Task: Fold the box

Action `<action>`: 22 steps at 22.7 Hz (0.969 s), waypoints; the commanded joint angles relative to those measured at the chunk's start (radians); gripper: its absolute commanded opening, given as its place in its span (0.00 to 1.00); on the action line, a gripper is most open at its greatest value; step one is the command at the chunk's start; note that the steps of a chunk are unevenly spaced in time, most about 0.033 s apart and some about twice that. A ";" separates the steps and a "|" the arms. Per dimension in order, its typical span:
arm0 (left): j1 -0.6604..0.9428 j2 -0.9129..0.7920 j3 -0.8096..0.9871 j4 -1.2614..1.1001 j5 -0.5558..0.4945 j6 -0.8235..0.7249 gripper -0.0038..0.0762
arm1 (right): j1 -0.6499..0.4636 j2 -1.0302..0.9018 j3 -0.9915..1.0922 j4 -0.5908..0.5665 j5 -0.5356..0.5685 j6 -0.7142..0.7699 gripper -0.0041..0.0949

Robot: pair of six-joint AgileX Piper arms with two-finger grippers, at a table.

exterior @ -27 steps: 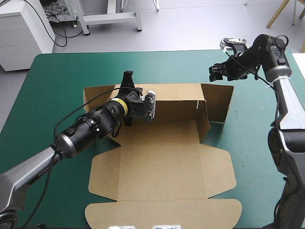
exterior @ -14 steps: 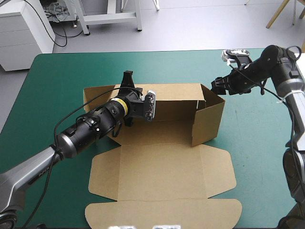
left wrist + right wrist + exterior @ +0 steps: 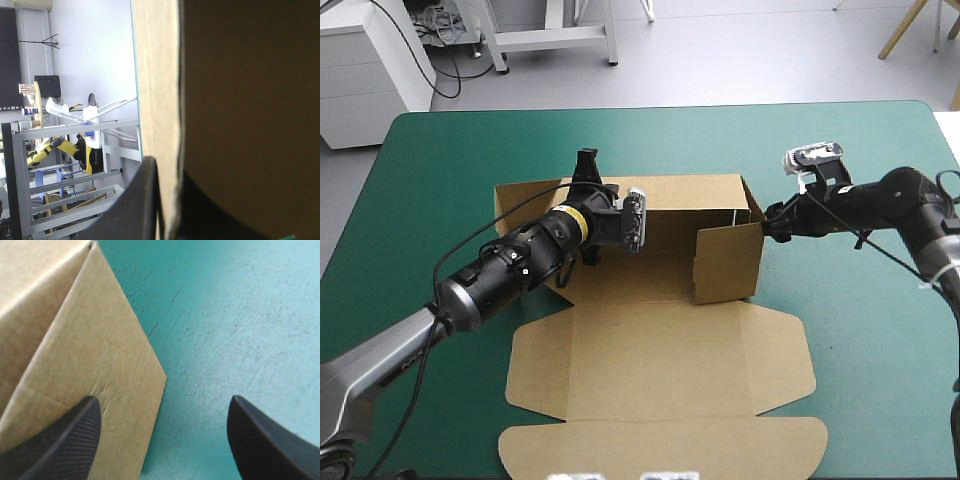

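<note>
- My left tool is clamped almost closed on the raised back wall of the brown box.
- My right tool stands wide, with one black finger against the box's right end flap.
- The box lies at the middle of the teal-green table, its lid panel flat toward the near edge.

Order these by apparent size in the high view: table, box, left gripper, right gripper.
1. table
2. box
3. left gripper
4. right gripper
</note>
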 commanded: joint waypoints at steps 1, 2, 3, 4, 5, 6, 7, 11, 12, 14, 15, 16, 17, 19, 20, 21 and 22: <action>-0.026 0.002 0.004 -0.084 0.022 -0.021 0.04 | 0.000 -0.083 0.070 0.133 -0.100 -0.150 0.70; -0.026 0.002 0.004 -0.084 0.022 -0.021 0.04 | 0.000 -0.090 0.088 0.144 -0.106 -0.175 0.70; -0.026 0.002 0.004 -0.084 0.022 -0.021 0.04 | 0.000 -0.095 0.099 0.144 -0.106 -0.186 0.70; -0.026 0.002 0.004 -0.084 0.022 -0.021 0.04 | 0.000 -0.099 0.108 0.142 -0.102 -0.190 0.70; -0.026 0.002 0.004 -0.084 0.022 -0.021 0.04 | 0.000 -0.102 0.113 0.135 -0.093 -0.190 0.70; -0.026 0.002 0.004 -0.084 0.022 -0.021 0.04 | 0.000 -0.102 0.116 0.125 -0.077 -0.190 0.70; -0.026 0.002 0.004 -0.084 0.022 -0.021 0.04 | 0.000 -0.102 0.116 0.115 -0.055 -0.190 0.70; -0.026 0.002 0.004 -0.078 0.022 -0.021 0.04 | 0.000 -0.102 0.116 0.105 -0.006 -0.186 0.70; -0.026 0.002 0.004 -0.077 0.022 -0.016 0.04 | 0.000 -0.102 0.116 0.098 0.028 -0.186 0.70; -0.026 0.002 0.004 -0.077 0.022 -0.012 0.04 | 0.000 -0.102 0.116 0.093 0.048 -0.181 0.70; -0.026 0.002 0.004 -0.077 0.022 -0.012 0.04 | 0.000 -0.102 0.116 0.093 0.050 -0.181 0.70; -0.026 0.002 0.004 -0.077 0.022 -0.012 0.04 | 0.000 -0.102 0.116 0.093 0.057 -0.181 0.70; -0.026 0.002 0.004 -0.075 0.019 -0.012 0.04 | 0.000 -0.102 0.116 0.093 0.062 -0.177 0.70; -0.026 0.002 0.004 -0.075 0.011 -0.010 0.04 | 0.000 -0.102 0.116 0.095 0.077 -0.172 0.70; -0.026 0.002 0.004 -0.075 0.008 -0.010 0.04 | 0.000 -0.102 0.116 0.099 0.083 -0.171 0.70; -0.026 0.002 0.004 -0.075 0.008 -0.010 0.04 | 0.000 -0.102 0.116 0.119 0.087 -0.171 0.70; -0.026 0.002 0.004 -0.075 0.008 -0.010 0.04 | 0.007 -0.102 0.116 0.130 0.081 -0.181 0.70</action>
